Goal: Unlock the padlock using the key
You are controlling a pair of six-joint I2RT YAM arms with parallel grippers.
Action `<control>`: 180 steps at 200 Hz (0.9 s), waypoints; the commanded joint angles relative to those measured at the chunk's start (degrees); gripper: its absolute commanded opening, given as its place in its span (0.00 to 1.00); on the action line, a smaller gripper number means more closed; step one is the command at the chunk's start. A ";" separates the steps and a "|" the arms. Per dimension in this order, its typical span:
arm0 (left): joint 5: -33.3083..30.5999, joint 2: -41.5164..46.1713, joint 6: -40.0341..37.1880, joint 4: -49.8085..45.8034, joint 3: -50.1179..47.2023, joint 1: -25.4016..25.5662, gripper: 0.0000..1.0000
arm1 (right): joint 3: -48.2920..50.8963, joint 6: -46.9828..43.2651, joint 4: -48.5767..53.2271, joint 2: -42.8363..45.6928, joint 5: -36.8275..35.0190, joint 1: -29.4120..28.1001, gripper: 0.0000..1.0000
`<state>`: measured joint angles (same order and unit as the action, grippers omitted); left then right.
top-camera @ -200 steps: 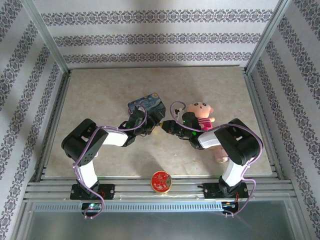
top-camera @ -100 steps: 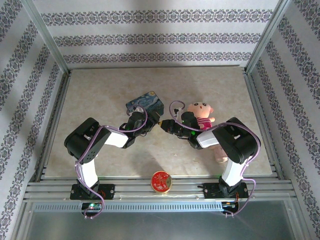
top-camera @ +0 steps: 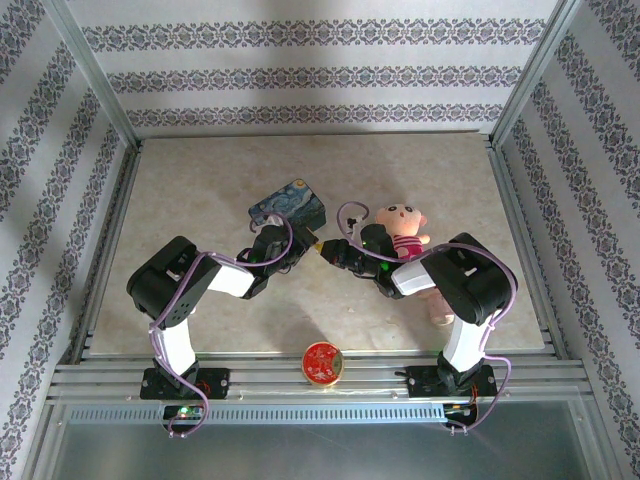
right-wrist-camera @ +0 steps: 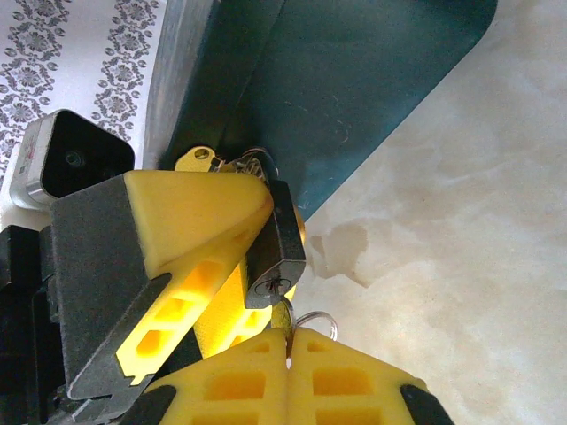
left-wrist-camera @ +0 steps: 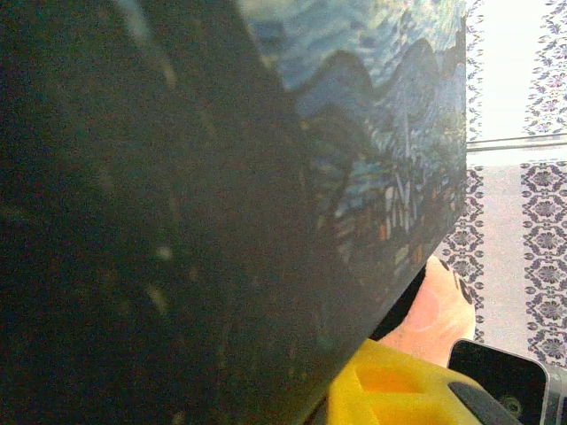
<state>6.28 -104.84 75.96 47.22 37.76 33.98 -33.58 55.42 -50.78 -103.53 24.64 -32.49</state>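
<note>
Now the left gripper (right-wrist-camera: 250, 243) has its two yellow fingers closed on the small dark grey metal padlock (right-wrist-camera: 279, 239). The padlock is held up off the pale stone-look table (right-wrist-camera: 461, 266), just in front of the blue painted rectangular tin (right-wrist-camera: 372, 80). Its flat end with the keyhole faces the other gripper, and its thin silvery shackle points back toward the tin.

The right gripper (right-wrist-camera: 288, 350) has its yellow fingers pressed tight together. They pinch the tiny thin brass-coloured metal key (right-wrist-camera: 283, 312). The tip of the key touches the padlock at the keyhole. How far in it goes is too small to tell. A thin silver wire ring (right-wrist-camera: 317, 320) hangs by the key, just beside the fingers.

From above, the two grippers meet tip to tip near the middle of the table. The blue tin lies just behind the left one and is tilted. A pink and white plush doll (top-camera: 402, 225) lies just behind the right arm. A round red-and-gold disc (top-camera: 322, 362) sits at the near edge, between the two arm bases.
</note>
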 commanded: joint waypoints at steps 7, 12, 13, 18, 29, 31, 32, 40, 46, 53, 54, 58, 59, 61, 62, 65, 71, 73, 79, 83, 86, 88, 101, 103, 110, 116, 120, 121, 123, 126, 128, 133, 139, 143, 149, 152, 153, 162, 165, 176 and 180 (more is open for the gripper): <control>6.17 -2.04 5.57 -9.55 -2.03 0.39 0.18 | -1.49 -0.22 -1.33 -0.32 0.06 -1.00 0.05; 6.42 -2.06 5.32 -10.65 -1.87 0.39 0.18 | -1.40 -0.22 -1.29 -0.23 0.01 -1.03 0.05; 6.48 -2.09 5.24 -10.87 -1.84 0.39 0.18 | -1.35 -0.22 -1.31 -0.21 -0.01 -1.06 0.05; 6.71 -2.04 4.96 -11.84 -1.73 0.39 0.18 | -1.24 -0.22 -1.25 -0.06 -0.10 -1.05 0.06; 7.15 -1.96 4.24 -14.08 -1.53 0.39 0.17 | -0.92 -0.31 -1.18 0.32 -0.34 -1.06 0.07; 7.34 -1.95 4.10 -14.59 -1.43 0.39 0.17 | -0.88 -0.35 -1.16 0.40 -0.37 -1.08 0.07; 7.43 -1.99 4.06 -14.87 -1.40 0.39 0.17 | -0.83 -0.42 -1.12 0.46 -0.38 -1.08 0.07; 7.75 -2.02 3.49 -17.03 -1.04 0.39 0.17 | -0.65 -0.64 -0.84 0.81 -0.60 -1.08 0.08; 8.14 -1.95 2.94 -18.71 -0.64 0.39 0.17 | -0.39 -0.82 -0.57 1.02 -0.78 -1.06 0.09; 8.52 -2.01 2.35 -20.77 -0.20 0.39 0.15 | -0.21 -0.99 -0.29 1.25 -0.91 -1.08 0.10; 8.54 -2.02 2.26 -20.95 -0.17 0.39 0.14 | -0.19 -1.00 -0.24 1.28 -0.91 -1.08 0.10; 8.73 -1.97 2.03 -22.09 0.08 0.39 0.12 | -0.09 -1.08 -0.13 1.38 -1.00 -1.08 0.11; 8.74 -2.00 1.97 -22.35 0.06 0.39 0.12 | -0.09 -1.14 -0.12 1.43 -1.00 -1.08 0.11; 8.85 -2.07 1.86 -22.74 0.17 0.34 0.12 | -0.01 -1.13 -0.04 1.47 -1.00 -1.06 0.12; 8.89 -2.06 1.84 -22.90 0.19 0.37 0.11 | 0.00 -1.12 -0.03 1.48 -1.00 -1.07 0.12; 9.05 -2.12 1.68 -23.35 0.24 0.39 0.09 | 0.07 -1.24 0.05 1.56 -1.05 -1.05 0.12; 9.38 -2.19 1.51 -24.05 0.37 0.39 0.08 | 0.25 -1.32 0.14 1.66 -1.09 -1.04 0.13; 9.52 -2.14 1.48 -24.20 0.45 0.39 0.08 | 0.33 -1.33 0.15 1.73 -1.15 -1.07 0.13; 9.78 -2.27 1.39 -24.81 0.59 0.39 0.08 | 0.52 -1.45 0.24 1.83 -1.24 -1.17 0.13; 9.95 -2.30 1.30 -25.21 0.71 0.37 0.08 | 0.61 -1.51 0.25 1.92 -1.31 -1.15 0.13; 10.12 -2.40 1.22 -25.39 0.86 0.32 0.08 | 0.70 -1.61 0.32 1.99 -1.35 -1.15 0.13; 10.21 -2.48 1.14 -25.64 0.92 0.37 0.08 | 0.75 -1.60 0.33 2.05 -1.42 -1.14 0.14; 10.72 -2.71 0.95 -26.79 1.42 0.35 0.06 | 1.12 -2.04 0.80 2.40 -1.74 -1.16 0.14; 10.82 -2.73 0.94 -26.93 1.43 0.31 0.06 | 1.14 -2.10 0.89 2.48 -1.78 -1.19 0.15; 11.08 -2.96 0.79 -27.09 1.53 0.30 0.05 | 1.38 -2.58 1.39 2.82 -2.03 -1.21 0.16; 11.37 -3.13 0.77 -27.25 1.60 0.23 0.05 | 1.56 -2.95 2.06 3.17 -2.41 -1.34 0.16; 11.54 -3.23 0.84 -27.27 1.62 0.21 0.04 | 1.67 -3.30 2.58 3.42 -2.61 -1.35 0.17; 11.55 -3.29 0.80 -27.27 1.62 0.21 0.04 | 1.72 -3.39 2.73 3.51 -2.68 -1.30 0.17; 11.67 -3.34 0.84 -27.27 1.62 0.21 0.03 | 1.80 -3.61 2.91 3.64 -2.85 -1.38 0.17; 11.69 -3.35 0.82 -27.19 1.54 0.21 0.02 | 1.87 -3.93 3.43 3.94 -3.05 -1.43 0.17; 11.72 -3.36 0.78 -27.19 1.53 0.21 0.02 | 1.99 -4.16 3.77 4.08 -3.23 -1.48 0.17; 11.83 -3.43 0.69 -27.18 1.34 0.13 0.01 | 2.17 -4.77 4.69 4.52 -3.72 -1.50 0.18; 11.95 -3.49 0.59 -27.26 1.28 0.05 0.00 | 2.30 -5.67 6.06 5.19 -4.34 -1.61 0.18; 12.06 -3.48 0.47 -27.43 1.24 -0.04 0.00 | 2.50 -6.19 7.10 5.75 -4.84 -1.74 0.18; 12.25 -3.53 0.30 -27.65 1.10 -0.18 0.00 | 2.68 -7.14 8.53 6.59 -5.63 -1.86 0.18; 12.44 -3.61 0.27 -27.78 0.98 -0.34 0.00 | 2.72 -7.67 9.83 7.07 -6.03 -1.98 0.19; 12.44 -3.57 0.21 -27.79 0.99 -0.37 0.00 | 2.77 -7.86 10.18 7.22 -6.11 -2.02 0.19; 13.01 -3.68 -0.13 -28.21 0.99 -0.64 0.00 | 2.81 -9.82 13.09 8.85 -7.38 -2.39 0.19; 13.17 -3.71 -0.25 -28.28 0.98 -0.71 0.00 | 2.82 -10.61 14.16 9.44 -7.77 -2.63 0.19; 14.06 -3.92 -0.71 -28.78 1.25 -0.98 0.00 | 2.28 -13.73 19.24 11.58 -9.95 -3.55 0.19; 14.43 -4.03 -0.85 -28.97 1.34 -1.08 0.00 | 1.91 -14.87 21.26 12.31 -10.86 -4.05 0.20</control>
<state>10.59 -103.98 69.80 34.09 41.87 33.30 -31.46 48.45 -40.16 -95.83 19.22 -34.72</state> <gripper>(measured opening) 0.144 0.190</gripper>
